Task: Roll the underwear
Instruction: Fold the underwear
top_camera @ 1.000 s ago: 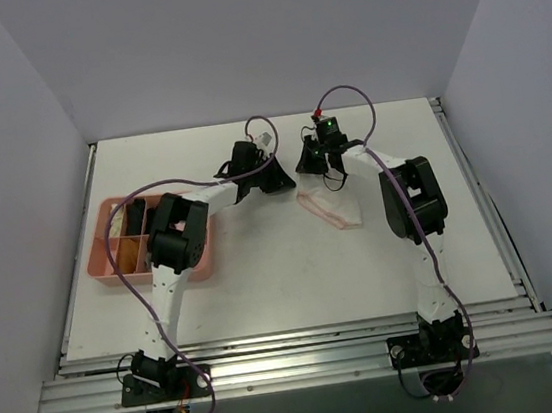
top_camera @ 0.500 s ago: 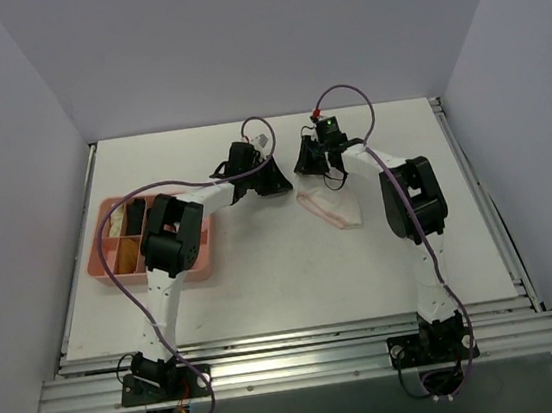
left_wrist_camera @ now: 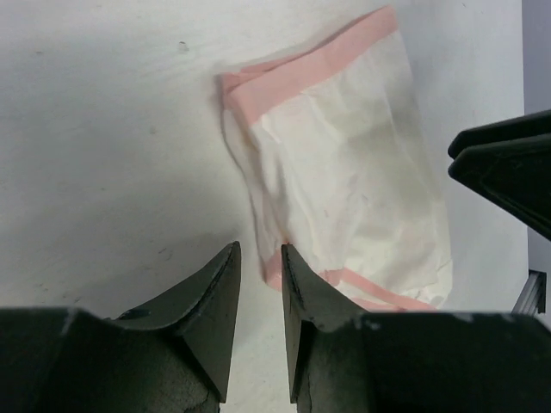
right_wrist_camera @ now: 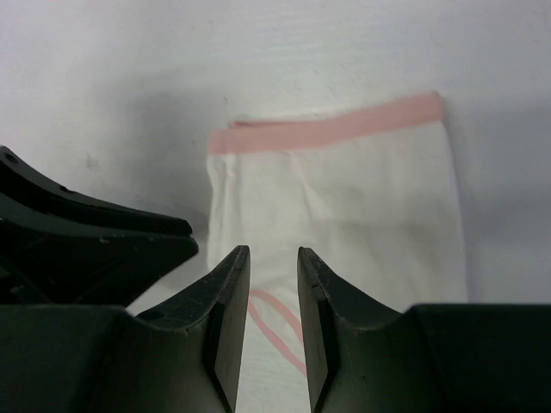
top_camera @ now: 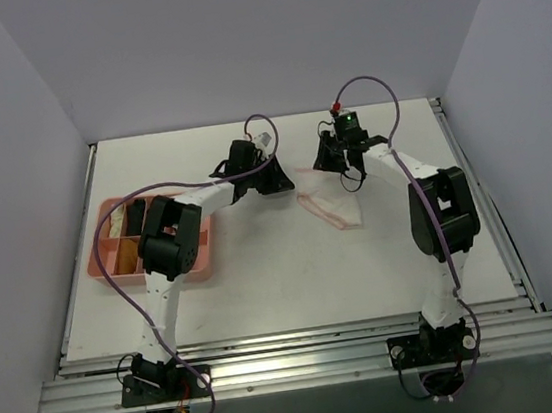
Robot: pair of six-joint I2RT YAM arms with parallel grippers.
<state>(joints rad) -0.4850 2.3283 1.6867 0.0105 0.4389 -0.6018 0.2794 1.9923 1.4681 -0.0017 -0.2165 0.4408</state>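
1. Underwear point(top_camera: 332, 206) is lying flat on the counter point(top_camera: 295, 275), a bit past the middle and sitting between the two arms. In the wrist views it looks folded into a narrowish strip, with the pink band across one short end and pink trim at the other. No roll has started yet, as far as anyone could tell from this.
2. Left gripper point(left_wrist_camera: 260, 254) is down low, right at the trimmed corner of the cloth. Its jaws are only a sliver apart and there's nothing between them. It probably sits there so it can nip that edge or pin the end.
3. Right gripper point(right_wrist_camera: 274, 254) is on the opposite side, looking down the strip toward the pink band. Same deal here: a thin gap and it's empty. The left wrist view catches its black finger poking in from the right edge.
4. Having one gripper per side makes sense for thin floppy fabric, since one end needs holding while the other gets turned over.
5. The fabric is nearly the same colour as the counter, so the pink trim is the only decent cue for where the edge is.
6. Pink tray point(top_camera: 113, 272) sits well off to the left with rolled garments in it, presumably where finished rolls end up.
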